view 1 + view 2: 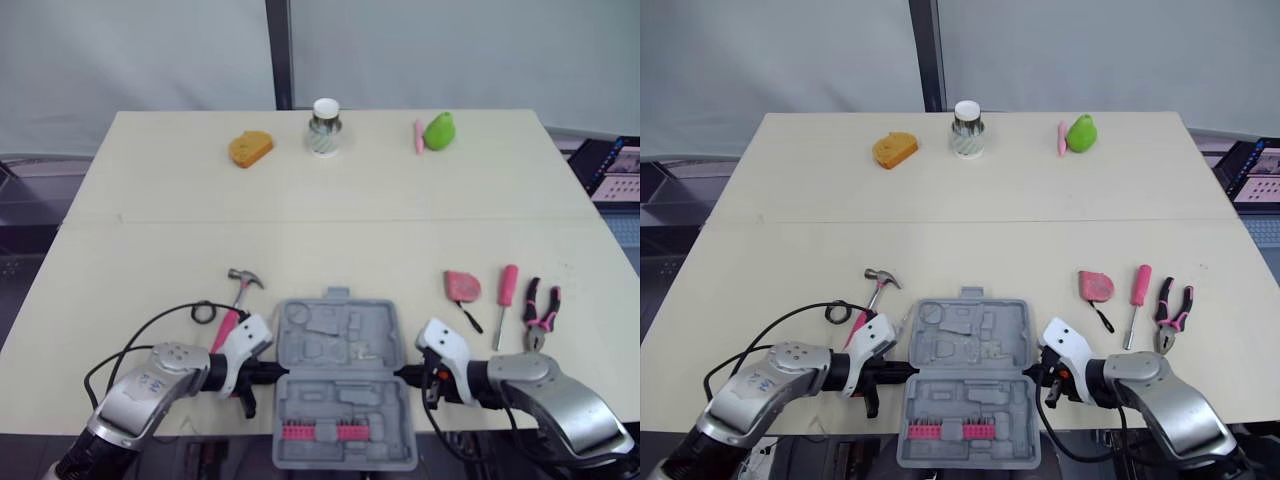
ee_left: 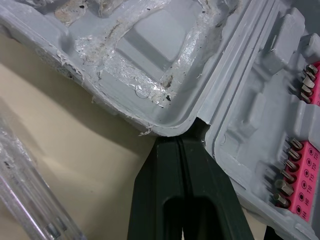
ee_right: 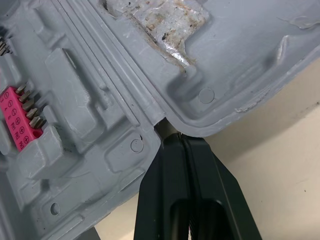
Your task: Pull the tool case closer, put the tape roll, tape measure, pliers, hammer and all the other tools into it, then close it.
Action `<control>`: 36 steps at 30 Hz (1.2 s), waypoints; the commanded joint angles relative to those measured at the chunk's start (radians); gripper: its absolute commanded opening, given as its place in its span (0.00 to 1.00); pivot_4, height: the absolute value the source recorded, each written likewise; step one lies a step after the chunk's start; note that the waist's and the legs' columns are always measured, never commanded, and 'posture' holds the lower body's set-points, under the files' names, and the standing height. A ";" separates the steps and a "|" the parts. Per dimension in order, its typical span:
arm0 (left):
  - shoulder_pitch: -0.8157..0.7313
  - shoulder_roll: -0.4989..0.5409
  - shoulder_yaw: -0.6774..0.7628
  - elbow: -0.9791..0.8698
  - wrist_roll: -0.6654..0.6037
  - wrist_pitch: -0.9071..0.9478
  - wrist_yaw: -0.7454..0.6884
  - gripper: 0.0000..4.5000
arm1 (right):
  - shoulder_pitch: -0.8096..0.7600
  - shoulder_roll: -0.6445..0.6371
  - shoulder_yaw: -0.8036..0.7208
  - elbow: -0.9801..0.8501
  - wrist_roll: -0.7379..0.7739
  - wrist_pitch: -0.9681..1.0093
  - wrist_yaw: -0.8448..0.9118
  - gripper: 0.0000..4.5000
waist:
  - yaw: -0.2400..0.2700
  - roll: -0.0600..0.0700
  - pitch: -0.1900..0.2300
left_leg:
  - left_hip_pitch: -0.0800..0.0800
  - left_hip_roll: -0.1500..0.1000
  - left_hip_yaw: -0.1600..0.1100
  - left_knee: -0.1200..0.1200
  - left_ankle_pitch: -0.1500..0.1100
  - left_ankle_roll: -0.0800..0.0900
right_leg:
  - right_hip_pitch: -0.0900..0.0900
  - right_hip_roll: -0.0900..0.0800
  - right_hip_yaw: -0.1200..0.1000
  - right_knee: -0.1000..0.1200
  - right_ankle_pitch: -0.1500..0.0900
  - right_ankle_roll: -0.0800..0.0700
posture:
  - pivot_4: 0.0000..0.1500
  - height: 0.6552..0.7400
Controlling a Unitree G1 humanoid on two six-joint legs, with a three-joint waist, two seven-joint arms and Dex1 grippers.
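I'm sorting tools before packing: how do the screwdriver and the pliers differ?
The screwdriver is one straight piece with an all-pink handle; the pliers have two pink-and-black handles spread apart. The screwdriver lies nearer the tool case, the pliers farther right. Both lie flat on the table, outside the case.

The tool case (image 1: 340, 345) lay at the table's (image 1: 300, 240) near edge, hammer (image 1: 240, 287) left of it, tape measure (image 1: 461, 286), screwdriver (image 1: 506, 293) and pliers (image 1: 541, 312) right.

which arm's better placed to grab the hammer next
Left. The pink-handled hammer lies right beside the left pincer, on that side of the open grey plastic tool case. The right pincer sits across the case, nearer the pink-and-black pliers.
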 commanded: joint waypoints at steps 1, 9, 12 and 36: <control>0.033 0.008 -0.047 0.005 -0.004 0.017 -0.011 0.00 | 0.010 0.002 0.002 -0.044 0.019 -0.010 -0.018 0.02 | 0.000 0.000 0.000 | 0.000 0.000 0.000 0.000 0.000 0.000 | 0.000 0.000 0.000 0.000 0.000 0.000 | 1.00 1.00; 0.028 0.027 -0.021 0.022 -0.001 0.005 -0.015 0.00 | 0.029 -0.013 -0.012 -0.049 0.031 -0.012 -0.031 0.02 | 0.000 0.000 0.000 | 0.000 0.000 0.000 0.000 0.000 0.000 | 0.000 0.000 0.000 0.000 0.000 0.000 | 1.00 1.00; 0.028 0.036 -0.002 0.026 -0.008 0.004 -0.019 0.00 | 0.033 -0.027 -0.029 -0.042 0.036 -0.019 -0.029 0.02 | 0.000 0.000 0.000 | 0.000 0.000 0.000 0.000 0.000 0.000 | 0.000 0.000 0.000 0.000 0.000 0.000 | 1.00 1.00; 0.129 0.124 0.326 -0.140 -0.214 0.105 -0.059 0.00 | 0.106 -0.098 -0.339 0.020 0.189 -0.108 0.074 0.02 | 0.001 -0.001 0.001 | -0.001 0.001 0.000 -0.001 0.000 0.000 | 0.000 0.000 0.000 -0.001 0.000 0.000 | 1.00 1.00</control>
